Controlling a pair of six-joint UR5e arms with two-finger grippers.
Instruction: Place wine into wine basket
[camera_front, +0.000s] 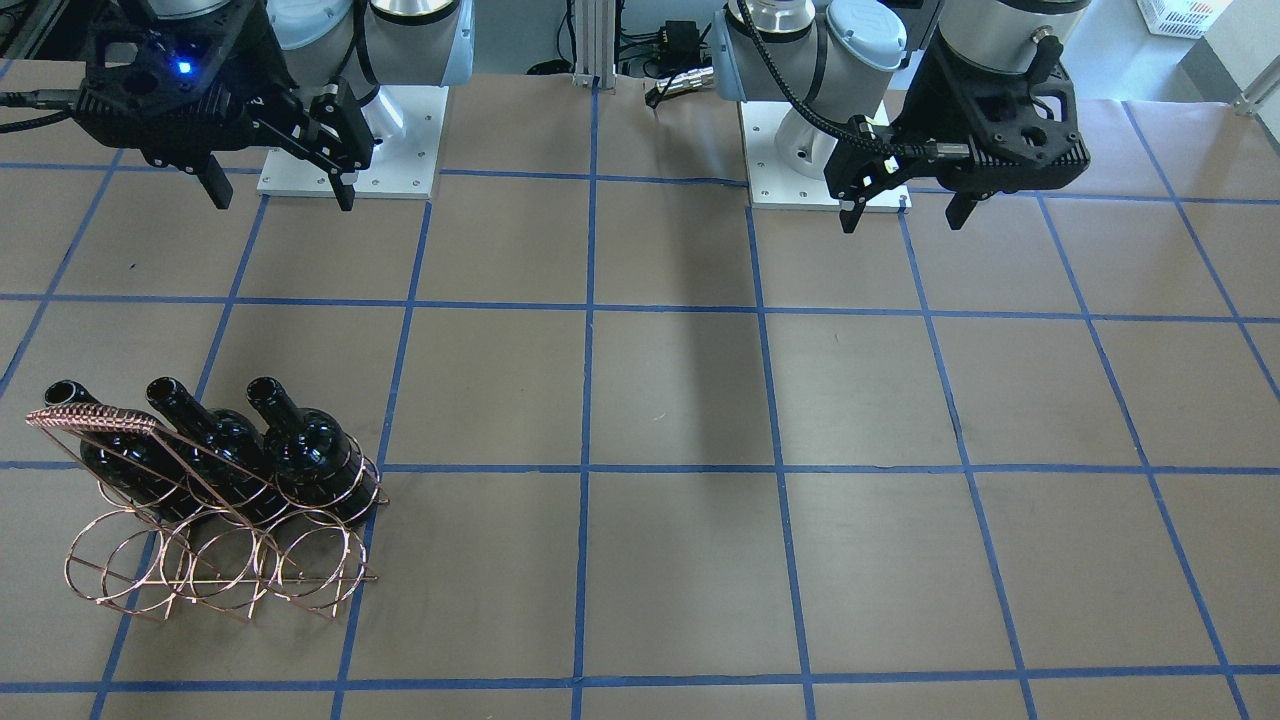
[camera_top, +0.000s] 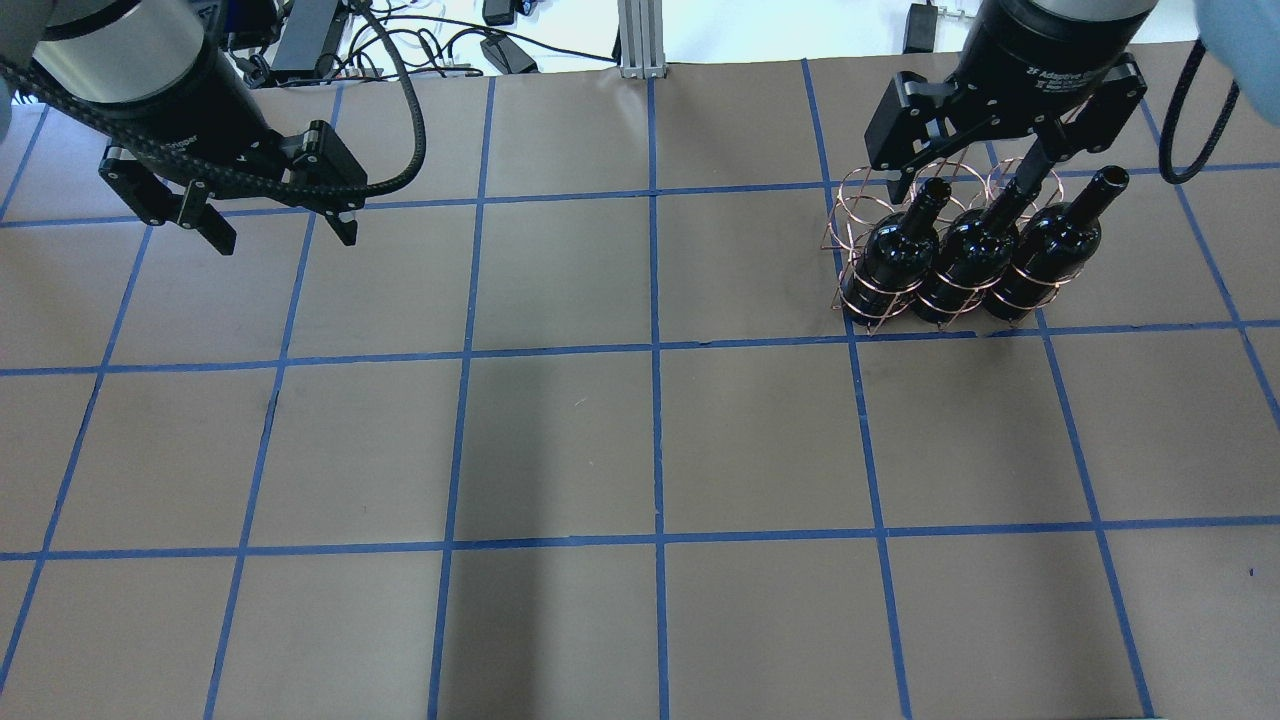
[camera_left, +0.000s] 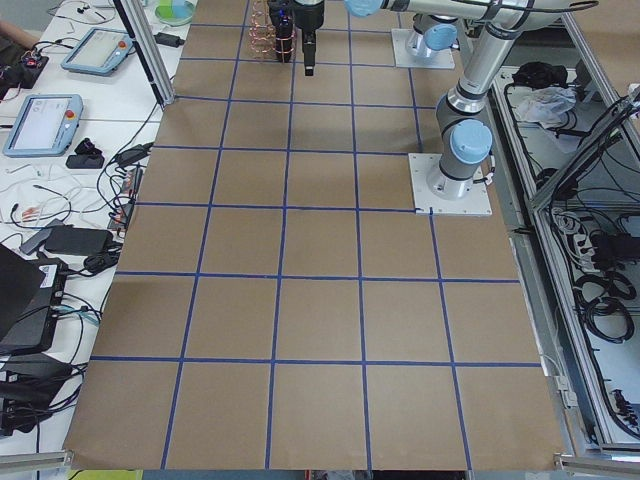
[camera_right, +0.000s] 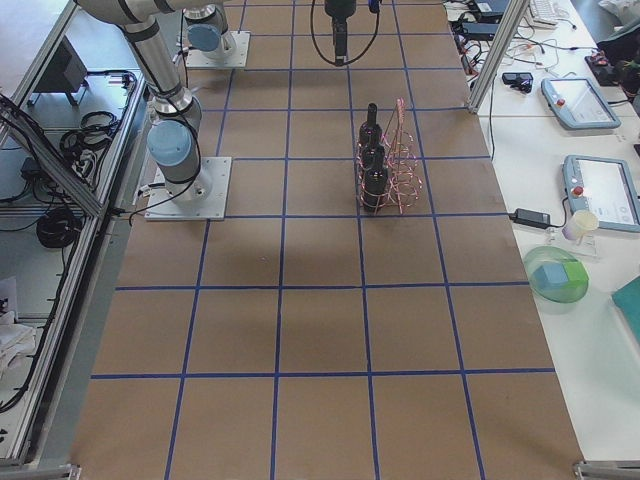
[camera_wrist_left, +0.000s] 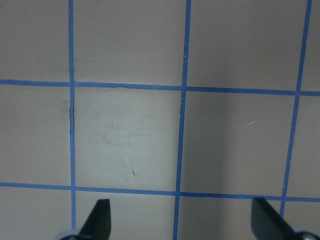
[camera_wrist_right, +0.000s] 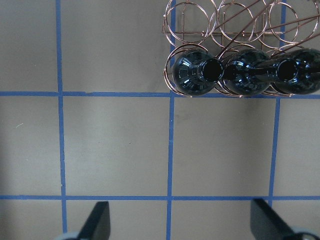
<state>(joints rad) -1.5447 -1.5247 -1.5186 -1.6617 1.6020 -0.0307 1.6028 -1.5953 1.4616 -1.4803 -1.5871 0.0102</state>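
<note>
While both jaws gape wide and empty, three wines (camera_wrist_right: 247, 75) stand upright, necks up, in the basket (camera_front: 90, 419), below and ahead of the right jaws.

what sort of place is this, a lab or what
Probably a robotics lab: a table gridded with blue tape, robot arms bolted to it, and teach pendants on the side bench.
</note>
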